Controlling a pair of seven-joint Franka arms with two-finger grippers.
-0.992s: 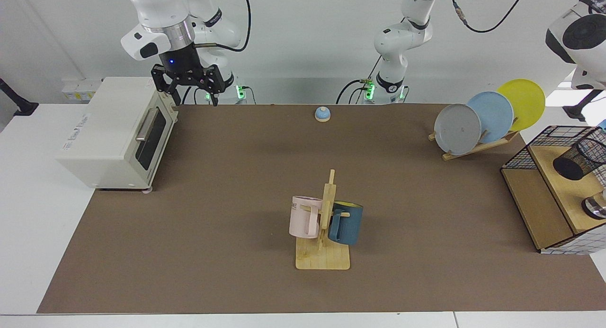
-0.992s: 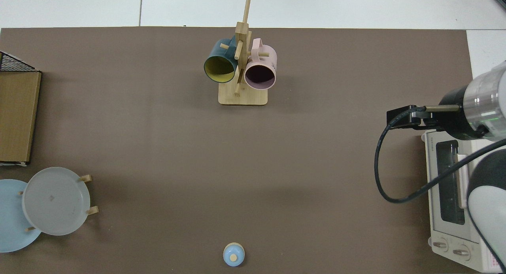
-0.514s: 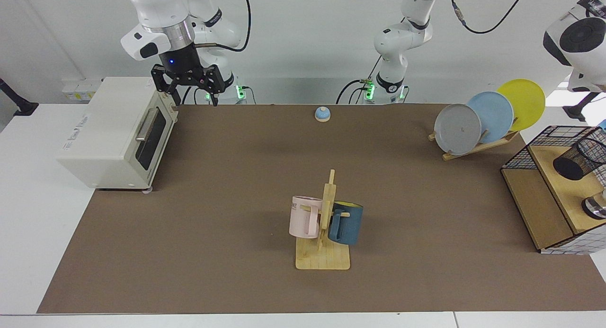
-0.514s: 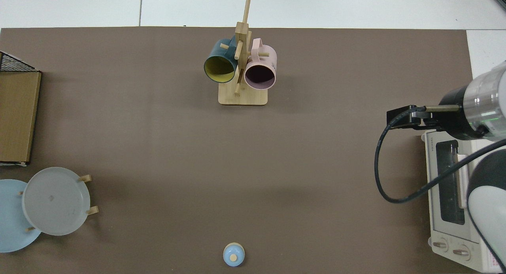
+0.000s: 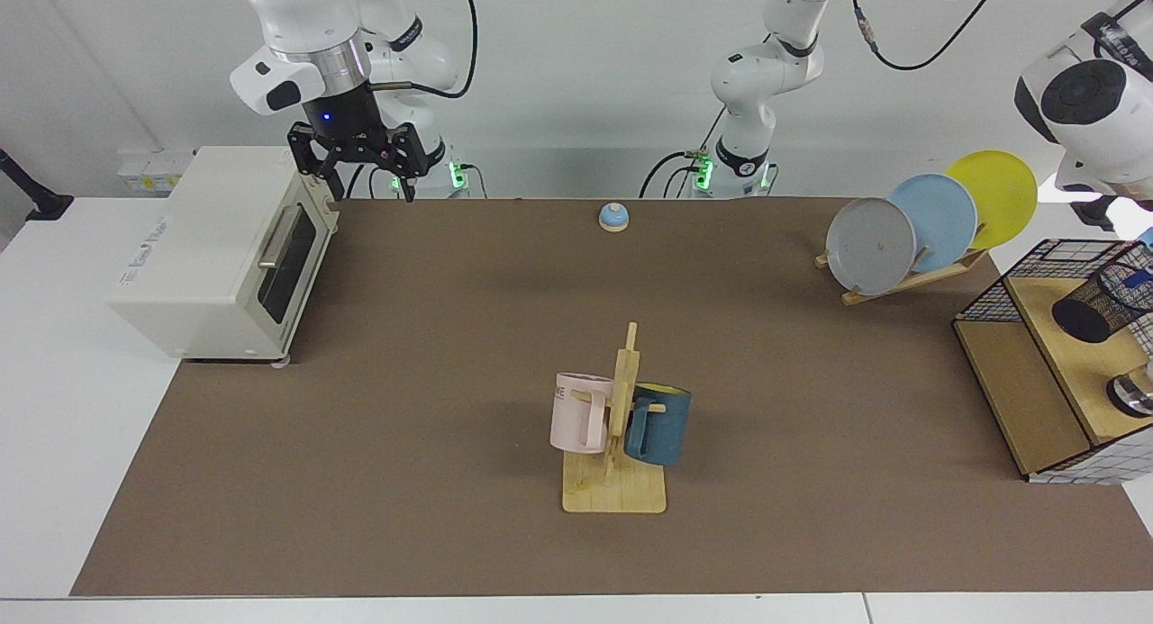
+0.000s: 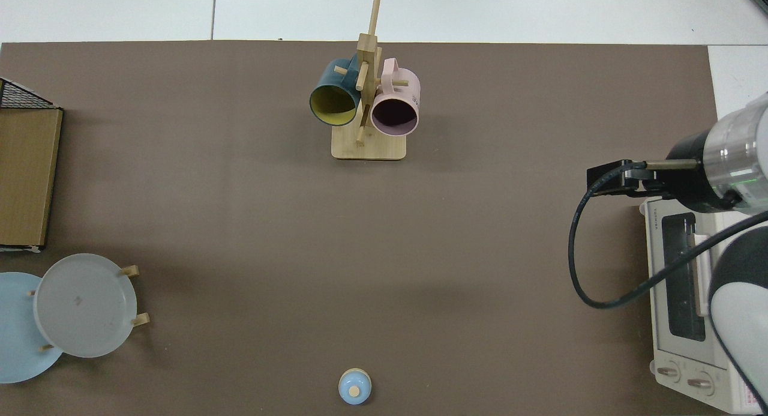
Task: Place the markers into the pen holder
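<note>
Pen holder [image 5: 1103, 303]: upright on wire-grid shelf [image 5: 1040, 372] at tabletop [image 5: 432, 336] edge, half cut by frame; long axis vertical, dark base down, mouth up. Blue-white marker bit [image 5: 1137, 273] at its mouth. Middle of tabletop open around mug rack [image 5: 615, 444]. Top view lacks holder. Right gripper [image 5: 365, 160] waits beside toaster oven [image 5: 225, 250], jaws spread. Left gripper out of frame.

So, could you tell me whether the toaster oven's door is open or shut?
Shut: the toaster oven door sits flush in both views.
</note>
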